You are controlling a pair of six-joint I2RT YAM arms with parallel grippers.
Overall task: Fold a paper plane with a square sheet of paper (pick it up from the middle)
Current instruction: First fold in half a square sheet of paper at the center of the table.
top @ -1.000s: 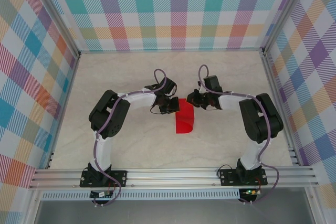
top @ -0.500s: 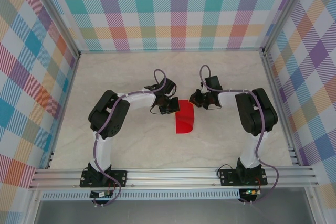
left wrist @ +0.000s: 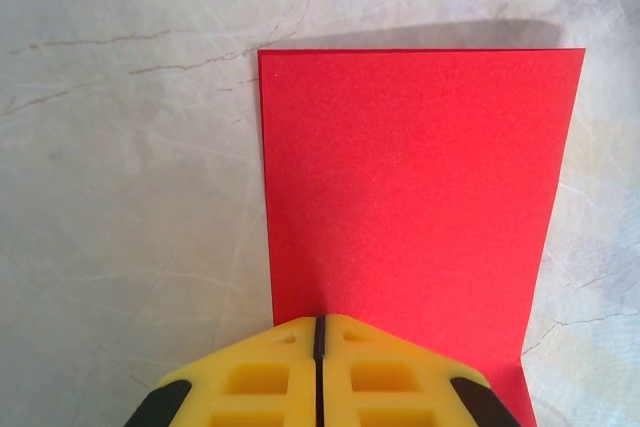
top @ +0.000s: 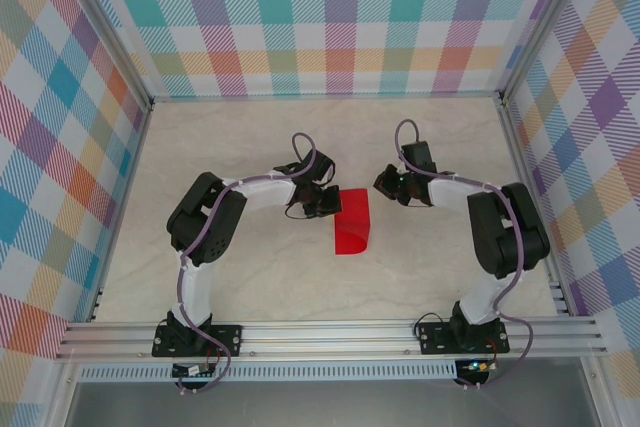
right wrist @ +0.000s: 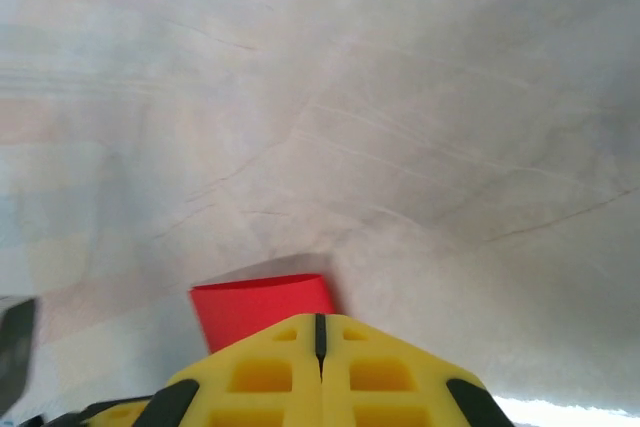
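Pale, marble-veined table top [top: 250, 147] forms the floor of the cell seen from above, walled by pastel plaid panels [top: 340, 17] and fronted by aluminium rails [top: 330, 332]. We see the red sheet of paper [top: 353, 222], folded to a tall rectangle, lying curled up at its lower end, with its left edge at the tip of the left gripper [top: 322, 203]. The right gripper [top: 384, 185] sits apart from it, the paper ahead of its tips across a small gap. From this height we cannot make out either pair of jaws.

From the left wrist, the left gripper [left wrist: 320, 323] has its yellow fingers pressed together with no gap. The sheet of paper [left wrist: 415, 197] spreads ahead of the tips, its near end hidden beneath them. We cannot tell whether they pinch it or merely rest on it. Grey veins cross the table around it.

From the right wrist, the right gripper [right wrist: 320, 321] is likewise closed, with nothing between its fingers. Just beyond its tips, slightly left, a strip of the red paper [right wrist: 262, 305] shows, the rest hidden behind the fingers. A dark shape [right wrist: 14, 352] at the left edge is too blurred to name.
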